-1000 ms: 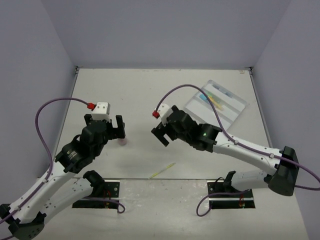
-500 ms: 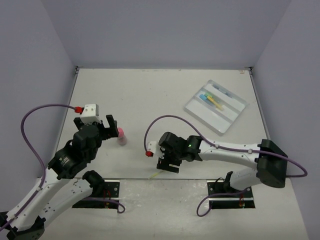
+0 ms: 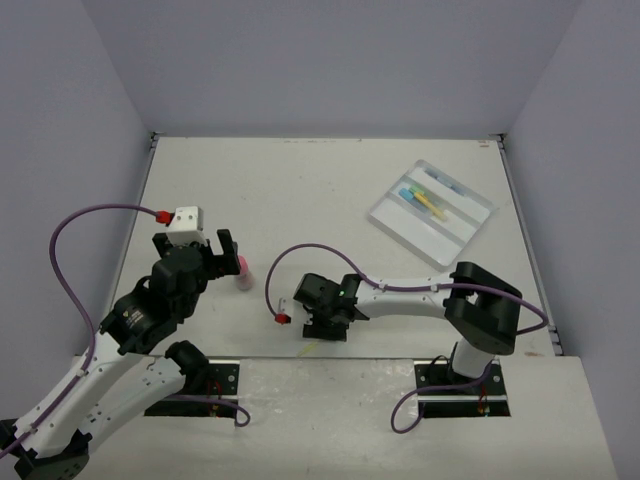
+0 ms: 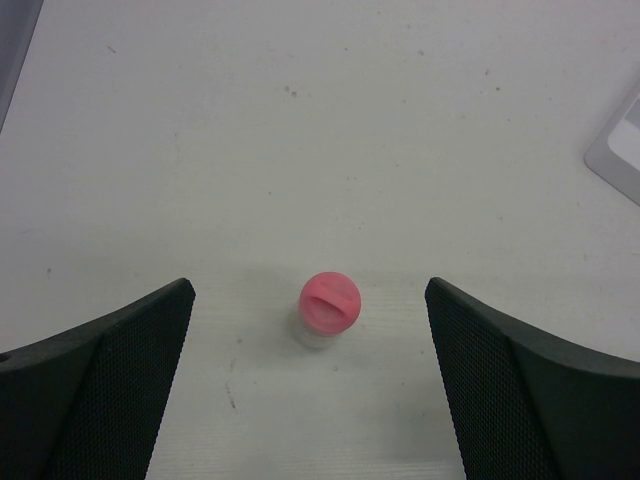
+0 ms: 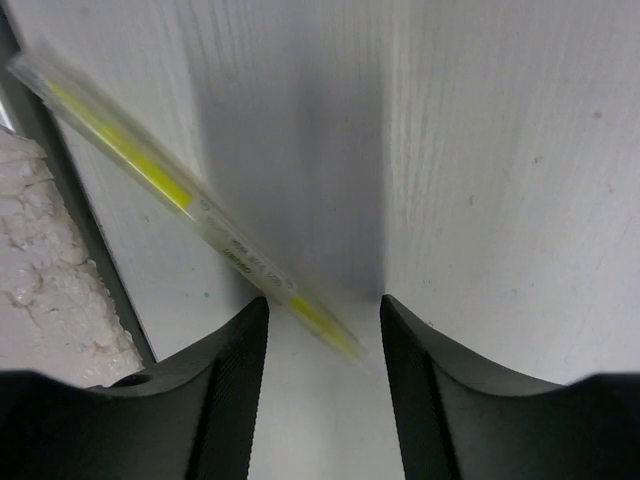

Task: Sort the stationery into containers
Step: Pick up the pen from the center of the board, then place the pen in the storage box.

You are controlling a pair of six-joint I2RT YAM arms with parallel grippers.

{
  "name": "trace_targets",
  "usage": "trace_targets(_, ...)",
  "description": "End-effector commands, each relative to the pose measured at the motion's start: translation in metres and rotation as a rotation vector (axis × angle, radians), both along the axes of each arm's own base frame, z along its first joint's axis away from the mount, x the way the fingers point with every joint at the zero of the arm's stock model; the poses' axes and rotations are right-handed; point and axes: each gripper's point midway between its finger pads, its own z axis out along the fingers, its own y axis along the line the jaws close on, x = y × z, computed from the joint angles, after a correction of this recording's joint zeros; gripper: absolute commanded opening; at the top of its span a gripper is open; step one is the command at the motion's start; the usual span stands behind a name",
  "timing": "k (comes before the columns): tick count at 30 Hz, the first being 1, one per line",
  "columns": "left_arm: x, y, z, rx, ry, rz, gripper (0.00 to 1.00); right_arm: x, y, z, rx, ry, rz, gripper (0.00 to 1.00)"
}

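A stubby pink cylinder (image 3: 241, 270) (image 4: 329, 304) stands upright on the white table, ahead of my left gripper (image 3: 195, 250) (image 4: 310, 385) and centred between its wide-open fingers, untouched. A thin yellow-green pen (image 5: 190, 205) (image 3: 312, 349) lies slanted by the table's near edge. My right gripper (image 3: 325, 326) (image 5: 322, 305) is down over it, jaws partly narrowed. The pen's tip lies in the gap close to the right finger, and it is not clamped. The clear three-compartment tray (image 3: 385, 215) sits at the back right. It holds a light-blue stick (image 3: 407, 194), a yellow marker (image 3: 430, 205) and grey pens (image 3: 446, 182).
The table's near edge (image 5: 40, 170), with a dark strip and rough white surface beyond, runs just beside the pen. Purple cables (image 3: 300, 252) loop from both wrists. Grey walls close the back and sides. A tray corner (image 4: 622, 150) shows at the right in the left wrist view.
My right arm swung from mid-table toward the near edge and lowered over the pen, its jaws narrowing. The left arm shifted slightly to the left, uncovering more of the pink cylinder, then stayed almost still.
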Motion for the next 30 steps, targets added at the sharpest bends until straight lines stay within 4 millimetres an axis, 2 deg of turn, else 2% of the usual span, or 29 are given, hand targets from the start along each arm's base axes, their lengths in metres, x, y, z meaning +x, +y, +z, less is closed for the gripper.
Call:
trace_targets(1, 0.002, 0.001, 0.007, -0.015, -0.031, 0.007, 1.00, -0.014, 0.005, -0.018, -0.029, 0.088, 0.045, 0.43)
trace_targets(3, 0.002, 0.001, 0.008, -0.016, -0.035, 0.007, 1.00, -0.024, 0.001, -0.025, -0.050, 0.141, 0.054, 0.39)
trace_targets(7, 0.002, 0.001, 0.008, -0.017, -0.037, 0.004, 1.00, -0.037, -0.007, -0.037, -0.100, 0.225, 0.060, 0.15)
trace_targets(9, 0.002, 0.001, 0.008, -0.017, -0.037, 0.003, 1.00, -0.034, -0.008, -0.039, -0.113, 0.229, 0.044, 0.05)
trace_targets(11, 0.002, 0.001, 0.008, -0.017, -0.037, 0.004, 1.00, -0.023, -0.007, -0.035, -0.102, 0.201, 0.016, 0.00)
trace_targets(14, 0.002, 0.001, 0.008, -0.017, -0.037, 0.004, 1.00, 0.011, -0.012, -0.018, -0.058, 0.131, -0.094, 0.00)
trace_targets(16, 0.002, 0.001, 0.008, -0.015, -0.035, 0.007, 1.00, 0.052, -0.019, 0.013, 0.026, 0.050, -0.227, 0.00)
trace_targets(17, 0.002, 0.002, 0.008, -0.015, -0.036, 0.011, 1.00, 0.076, -0.026, 0.036, 0.089, -0.002, -0.305, 0.00)
trace_targets(18, 0.002, 0.003, 0.008, -0.015, -0.037, 0.015, 1.00, 0.099, -0.037, 0.058, 0.147, -0.057, -0.383, 0.00)
trace_targets(20, 0.002, 0.003, 0.008, -0.018, -0.037, 0.018, 1.00, 0.146, -0.068, 0.084, 0.194, -0.166, -0.529, 0.00)
trace_targets(22, 0.002, 0.003, 0.008, -0.020, -0.037, 0.016, 1.00, 0.208, -0.128, 0.108, 0.142, -0.372, -0.738, 0.00)
trace_targets(23, 0.002, 0.003, 0.009, -0.021, -0.036, 0.015, 1.00, 0.233, -0.157, 0.123, 0.111, -0.467, -0.825, 0.00)
trace_targets(24, 0.002, 0.002, 0.009, -0.024, -0.037, 0.013, 1.00, 0.254, -0.173, 0.137, 0.090, -0.539, -0.866, 0.00)
trace_targets(26, 0.001, 0.002, 0.010, -0.030, -0.042, 0.006, 1.00, 0.297, -0.220, 0.155, 0.013, -0.686, -0.967, 0.00)
trace_targets(27, 0.000, 0.001, 0.011, -0.032, -0.045, 0.002, 1.00, 0.316, -0.248, 0.151, -0.028, -0.704, -1.032, 0.00)
trace_targets(28, 0.000, 0.001, 0.011, -0.035, -0.047, -0.001, 1.00, 0.333, -0.267, 0.155, -0.037, -0.717, -1.077, 0.00)
trace_targets(29, 0.000, 0.001, 0.012, -0.039, -0.050, -0.002, 1.00, 0.350, -0.281, 0.167, -0.030, -0.746, -1.103, 0.00)
trace_targets(30, -0.001, 0.001, 0.013, -0.041, -0.055, -0.003, 1.00, 0.369, -0.289, 0.169, -0.061, -0.768, -1.099, 0.00)
